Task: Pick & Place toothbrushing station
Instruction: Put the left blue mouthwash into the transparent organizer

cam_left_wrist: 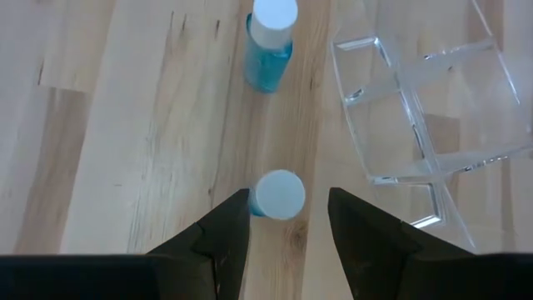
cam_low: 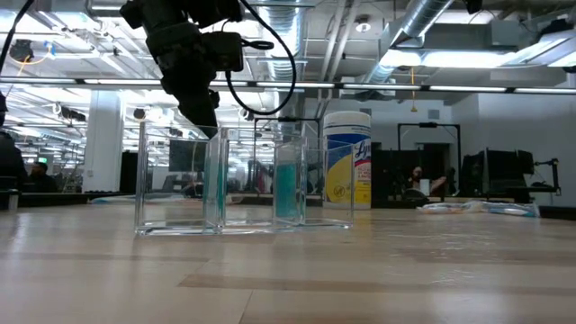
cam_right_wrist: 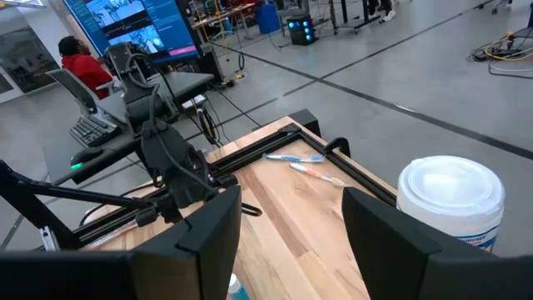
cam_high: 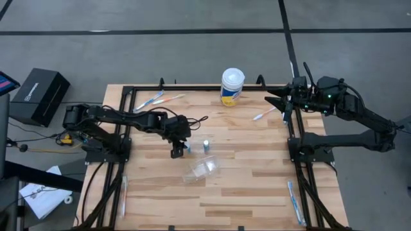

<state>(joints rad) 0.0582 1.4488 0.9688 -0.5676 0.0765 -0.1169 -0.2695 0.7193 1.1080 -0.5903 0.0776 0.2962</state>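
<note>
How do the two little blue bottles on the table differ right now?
The nearer blue bottle sits directly under the open left gripper, between its fingers, showing mostly its white cap; the farther blue bottle stands clear of the gripper, its blue body visible. The farther one is closer to the clear organizer. Both stand upright, white-capped, outside the organizer.

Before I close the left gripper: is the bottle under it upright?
Upright: the near bottle shows its round white cap end-on between the left gripper fingers.

wood table (cam_high: 257, 186), organizer (cam_high: 204, 169), bottles (cam_high: 206, 145), toothbrushes (cam_high: 157, 99)
</note>
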